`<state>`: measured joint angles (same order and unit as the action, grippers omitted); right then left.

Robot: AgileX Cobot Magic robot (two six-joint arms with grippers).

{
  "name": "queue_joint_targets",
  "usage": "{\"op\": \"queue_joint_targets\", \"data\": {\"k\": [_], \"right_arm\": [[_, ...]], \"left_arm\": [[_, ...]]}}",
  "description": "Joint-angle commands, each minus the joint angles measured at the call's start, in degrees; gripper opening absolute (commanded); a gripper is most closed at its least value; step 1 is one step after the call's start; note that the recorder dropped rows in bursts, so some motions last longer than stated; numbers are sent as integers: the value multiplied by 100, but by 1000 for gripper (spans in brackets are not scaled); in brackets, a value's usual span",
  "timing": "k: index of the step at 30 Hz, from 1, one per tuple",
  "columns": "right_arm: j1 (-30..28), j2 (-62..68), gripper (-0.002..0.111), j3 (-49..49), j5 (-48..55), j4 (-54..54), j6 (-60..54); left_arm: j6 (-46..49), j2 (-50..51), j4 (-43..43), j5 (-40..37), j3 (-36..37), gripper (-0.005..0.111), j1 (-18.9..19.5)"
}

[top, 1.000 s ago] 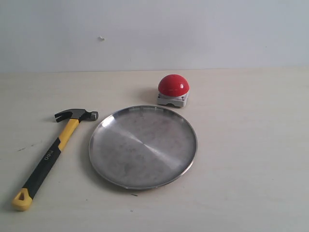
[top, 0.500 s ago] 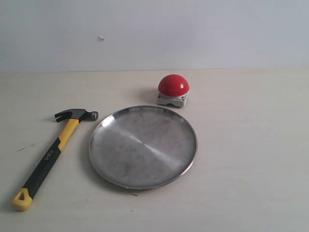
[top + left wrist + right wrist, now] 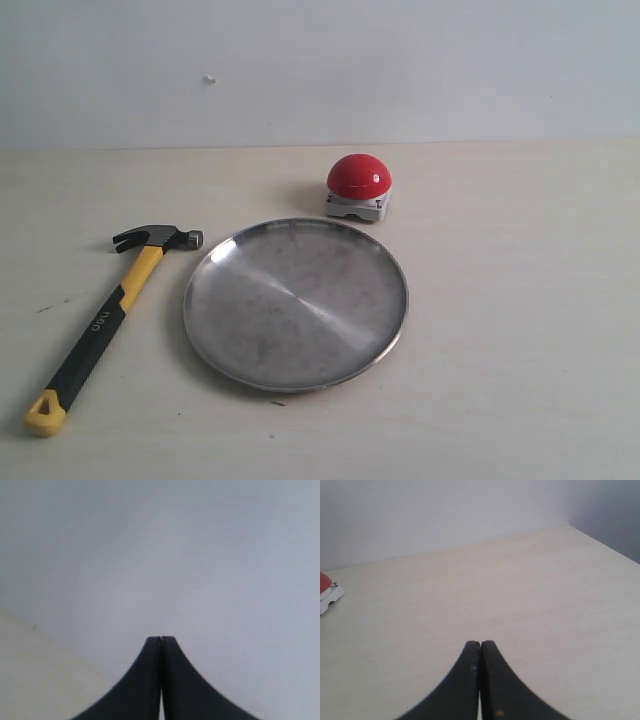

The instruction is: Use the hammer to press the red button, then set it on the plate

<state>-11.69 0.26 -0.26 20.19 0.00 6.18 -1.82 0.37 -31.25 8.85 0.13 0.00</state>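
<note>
Partly off-frame: the red button (image 3: 326, 594)

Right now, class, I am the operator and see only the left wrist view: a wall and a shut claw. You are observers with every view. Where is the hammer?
Observer: The hammer lies flat on the table, left of the plate, head at the far end.
Operator: And the button?
Observer: The button stands just behind the plate's far right rim; I cannot tell whether they touch.
Operator: What about the other claw?
Observer: The right claw is shut and holds nothing.
</note>
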Motion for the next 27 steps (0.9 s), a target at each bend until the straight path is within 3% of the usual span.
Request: {"op": "queue_joint_targets", "data": {"k": [1, 3, 7, 11, 16, 23, 25, 27], "right_arm": [[-29, -26, 0, 26, -41, 0, 0], [-29, -26, 0, 26, -41, 0, 0], [-29, -26, 0, 26, -41, 0, 0], [-29, -26, 0, 26, -41, 0, 0], [-29, -26, 0, 26, -41, 0, 0], [-29, -26, 0, 26, -41, 0, 0], [-29, -26, 0, 26, -41, 0, 0], [-29, -26, 0, 26, -41, 0, 0]], "left_arm": [[-733, -37, 88, 2716, -15, 0, 0], [-683, 134, 189, 3056, -354, 0, 0], [182, 1139, 236, 2982, -1359, 0, 0], [1060, 2875, 251, 2116, -2541, 0, 0], [1165, 5301, 1096, -849, -4130, 0, -3], [1712, 8548, 1205, -4795, -6119, 0, -63], [1712, 9339, 1219, -5622, -6593, 0, -175], [1725, 9972, 1272, -5941, -6966, 0, -373]]}}
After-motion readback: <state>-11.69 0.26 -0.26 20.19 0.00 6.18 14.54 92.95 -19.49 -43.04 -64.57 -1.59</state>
